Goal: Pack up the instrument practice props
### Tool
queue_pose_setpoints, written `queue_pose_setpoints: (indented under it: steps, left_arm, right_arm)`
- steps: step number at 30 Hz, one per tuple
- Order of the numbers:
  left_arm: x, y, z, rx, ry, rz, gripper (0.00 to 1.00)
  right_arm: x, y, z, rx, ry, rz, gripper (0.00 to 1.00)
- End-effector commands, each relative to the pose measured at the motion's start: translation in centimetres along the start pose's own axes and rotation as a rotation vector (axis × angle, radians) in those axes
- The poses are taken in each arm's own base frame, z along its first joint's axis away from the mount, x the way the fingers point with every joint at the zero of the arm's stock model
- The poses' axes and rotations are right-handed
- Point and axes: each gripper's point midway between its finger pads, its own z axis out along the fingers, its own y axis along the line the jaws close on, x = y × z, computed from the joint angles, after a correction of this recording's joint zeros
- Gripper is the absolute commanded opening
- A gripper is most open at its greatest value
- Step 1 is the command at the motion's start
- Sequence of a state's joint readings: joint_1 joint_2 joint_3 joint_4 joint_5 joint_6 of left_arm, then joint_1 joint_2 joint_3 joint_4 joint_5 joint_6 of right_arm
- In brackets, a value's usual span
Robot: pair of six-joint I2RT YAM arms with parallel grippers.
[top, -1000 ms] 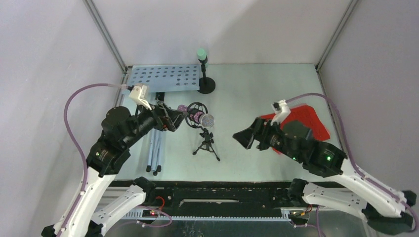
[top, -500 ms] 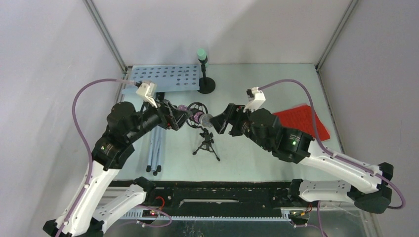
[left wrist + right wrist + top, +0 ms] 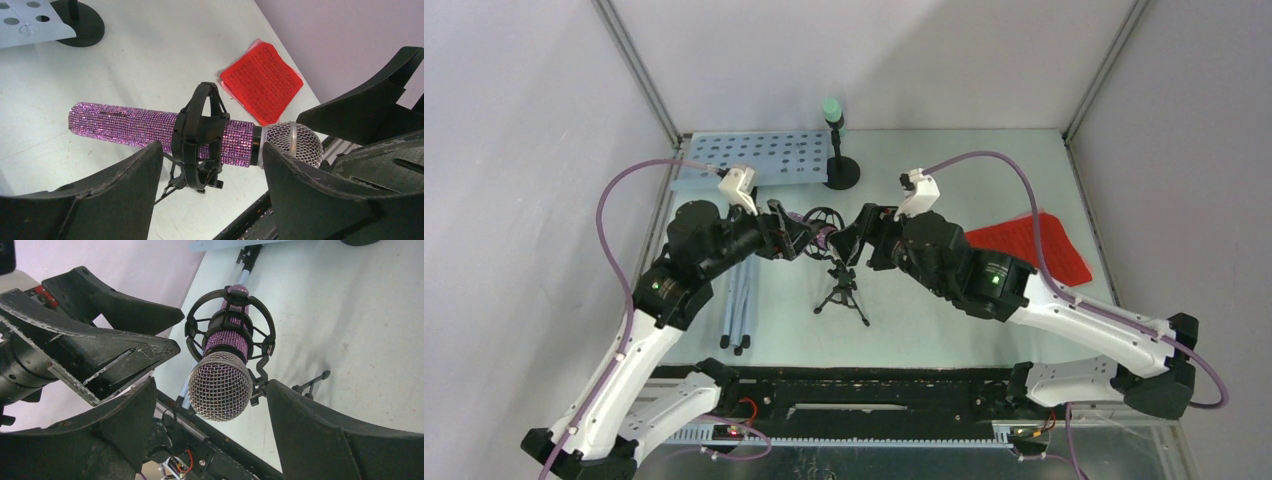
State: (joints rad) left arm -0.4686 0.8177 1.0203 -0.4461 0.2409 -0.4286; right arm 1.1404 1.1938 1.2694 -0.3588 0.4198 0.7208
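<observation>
The glittery purple microphone (image 3: pixel 822 236) lies level in a black mic mount (image 3: pixel 822 218) on a small black tripod stand (image 3: pixel 842 293) at the table's middle. My left gripper (image 3: pixel 802 238) is open; in the left wrist view (image 3: pixel 212 160) its fingers stand either side of the mount (image 3: pixel 200 135), below the glitter body (image 3: pixel 125 125). My right gripper (image 3: pixel 852 240) is open at the mesh head (image 3: pixel 220 385), one finger on each side, not touching. The mint microphone (image 3: pixel 831 108) stands on a round-based mount (image 3: pixel 842 176). The red score sheets (image 3: pixel 1036 245) lie at the right.
The pale blue perforated music desk (image 3: pixel 754 158) lies flat at the back left. The blue-grey tripod (image 3: pixel 741 300) lies folded on the table under my left arm. Grey walls close the sides and back. The two grippers face each other closely.
My right arm has swung left from over the red sheets to the microphone's head. My left arm has edged right, closer round the mount. The microphone has not moved.
</observation>
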Motion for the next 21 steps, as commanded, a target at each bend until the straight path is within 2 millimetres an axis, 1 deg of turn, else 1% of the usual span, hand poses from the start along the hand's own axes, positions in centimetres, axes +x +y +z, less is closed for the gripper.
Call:
queue_pose_setpoints:
  steps: [1, 6, 15, 18, 21]
  left_arm:
    - [0.3, -0.1, 0.3, 0.027, -0.009, -0.007, 0.79]
    - [0.9, 0.0, 0.3, 0.033, 0.003, -0.005, 0.74]
    - [1.8, 0.4, 1.1, 0.032, 0.022, -0.018, 0.65]
    - [1.6, 0.5, 1.2, 0.031, 0.011, -0.016, 0.63]
    - [1.3, 0.5, 1.4, 0.030, 0.000, -0.016, 0.59]
  right_arm:
    - [-0.4, 0.9, 0.4, 0.003, -0.004, -0.004, 0.87]
    - [0.6, 0.9, 1.3, 0.008, 0.022, -0.016, 0.87]
    - [1.2, 0.5, 1.9, 0.024, 0.033, -0.025, 0.83]
    - [1.3, 0.6, 2.0, 0.023, 0.037, -0.025, 0.82]
    - [1.5, 0.6, 2.1, 0.022, 0.043, -0.025, 0.80]
